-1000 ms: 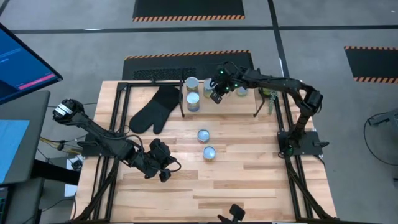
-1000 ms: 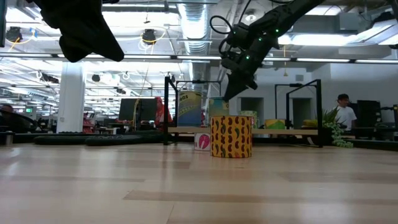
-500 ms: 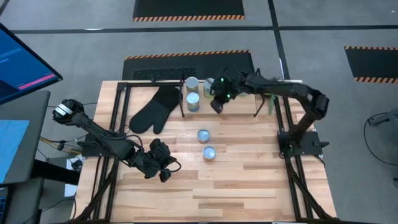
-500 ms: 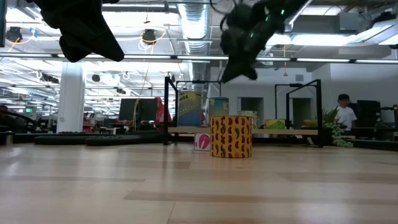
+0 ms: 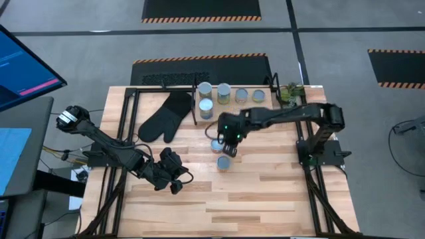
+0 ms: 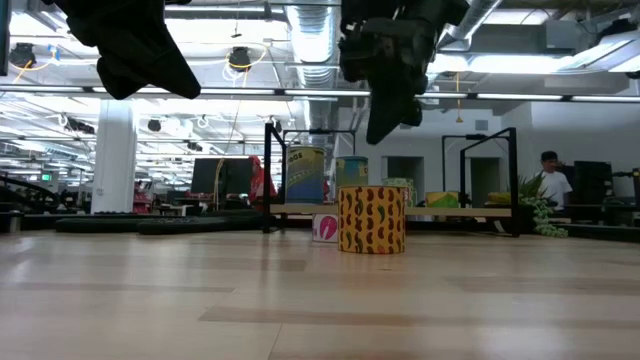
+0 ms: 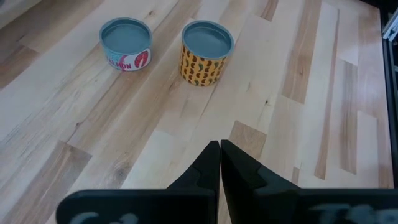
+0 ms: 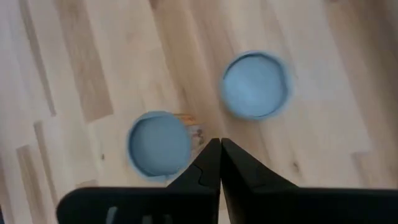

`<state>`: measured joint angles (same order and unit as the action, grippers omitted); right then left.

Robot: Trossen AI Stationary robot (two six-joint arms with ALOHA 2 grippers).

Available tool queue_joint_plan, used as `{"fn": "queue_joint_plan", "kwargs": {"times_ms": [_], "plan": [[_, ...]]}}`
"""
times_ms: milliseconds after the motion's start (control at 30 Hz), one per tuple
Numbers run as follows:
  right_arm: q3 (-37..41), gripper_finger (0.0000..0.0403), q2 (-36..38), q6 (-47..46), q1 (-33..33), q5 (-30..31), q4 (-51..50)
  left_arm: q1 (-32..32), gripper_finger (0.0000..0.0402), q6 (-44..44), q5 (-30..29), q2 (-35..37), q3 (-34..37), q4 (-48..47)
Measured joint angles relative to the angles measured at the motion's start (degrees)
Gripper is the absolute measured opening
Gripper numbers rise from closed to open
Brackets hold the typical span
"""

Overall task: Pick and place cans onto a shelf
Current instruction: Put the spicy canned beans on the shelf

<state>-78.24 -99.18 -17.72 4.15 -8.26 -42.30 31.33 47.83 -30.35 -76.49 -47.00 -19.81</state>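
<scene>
Hovering over the middle of the table, the right gripper (image 5: pixel 228 139) is now hanging just above the two loose cans, having swung back from the shelf (image 5: pixel 265 107) at the far edge, where it was a second ago. Its fingers are showing pressed together at the tips in the right wrist view and are holding nothing. That is suggesting one delivery is finished and the next pick is beginning.

Five cans are now sitting in the shelf area at the far side: one grey-topped can (image 5: pixel 205 88) with a second can (image 5: pixel 206 108) just nearer, and three more (image 5: pixel 240 96) running rightward along the board. Two are still waiting on the tabletop: the red-labelled can (image 7: pixel 126 44) and the yellow patterned can (image 7: pixel 206 44), standing close together but apart.

The left gripper (image 5: pixel 174 174) is resting closed and empty near the left front of the table, well clear of the work.

Open room is looking good: bare planks are lying to the near side and right of the loose pair. The black oven mitt (image 5: pixel 165 117) is lying to the far left, and the small plant (image 5: pixel 287 95) is sitting beside the shelf's right end. The narrow gap between the two cans is likely the tightest spot for the fingers.
</scene>
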Motion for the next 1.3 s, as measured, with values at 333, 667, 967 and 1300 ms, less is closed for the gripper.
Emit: {"fn": "queue_joint_plan", "kwargs": {"times_ms": [333, 667, 967, 1300], "plan": [[0.0, 0.0064, -6.7, -0.5, -7.1, 3.4, 2.2, 0.0, 0.0, 0.0, 0.0, 0.0, 0.0, -0.2], [0.0, 0.0123, -8.1, -2.2, -6.6, 4.1, 4.2, 0.0, 0.0, -0.1, 2.0, 0.0, 0.0, -0.2], [0.1, 0.0142, -10.3, -1.3, -6.6, 4.2, 3.0, 0.0, 0.0, -0.2, 2.1, 0.0, 0.0, -0.2], [-0.3, 0.0119, -12.8, -3.8, -7.1, 3.2, 2.8, 0.0, 0.0, -0.5, 2.1, 0.0, 0.0, -0.1]]}}
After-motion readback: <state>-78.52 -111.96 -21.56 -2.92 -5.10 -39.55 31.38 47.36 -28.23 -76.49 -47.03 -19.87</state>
